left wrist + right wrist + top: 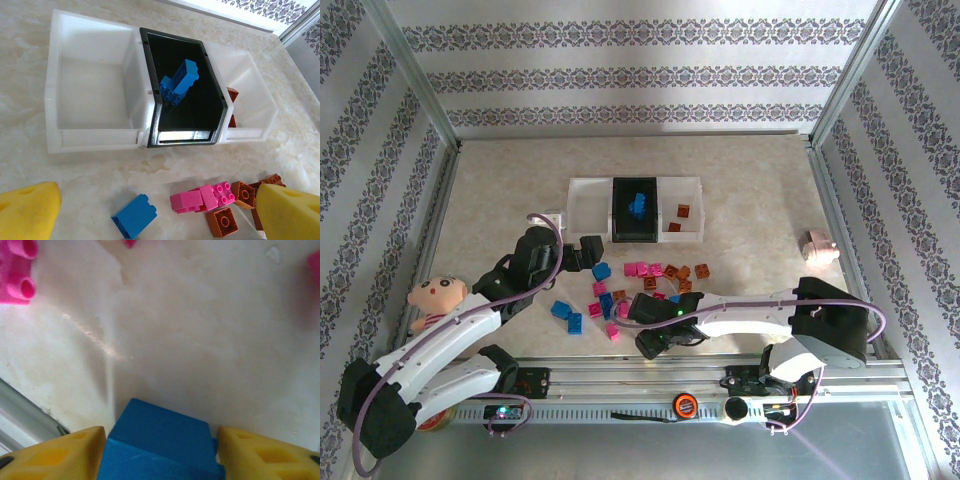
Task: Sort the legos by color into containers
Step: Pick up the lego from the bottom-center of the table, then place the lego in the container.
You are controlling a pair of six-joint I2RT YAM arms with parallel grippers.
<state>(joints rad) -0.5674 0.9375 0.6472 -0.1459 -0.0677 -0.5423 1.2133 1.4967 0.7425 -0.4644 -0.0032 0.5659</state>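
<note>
The right claw point(161, 439) has its yellow pads point(60, 455) pressed on both sides of a blue brick point(159, 447) that sits on the counter point(200, 340), at the 6 o'clock edge of the scattered pile. Best to lift straight up, clear the pink bricks point(15, 270) at 11 o'clock, then carry toward 12 o'clock to the black tray point(152, 117), where blue bricks point(177, 82) already lie. The left claw point(160, 210) hangs wide open just short of the trays.

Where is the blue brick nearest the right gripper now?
In the right wrist view, the blue brick sits between the right gripper's yellow fingers, at the bottom edge, with pink bricks on the table beyond.
</note>
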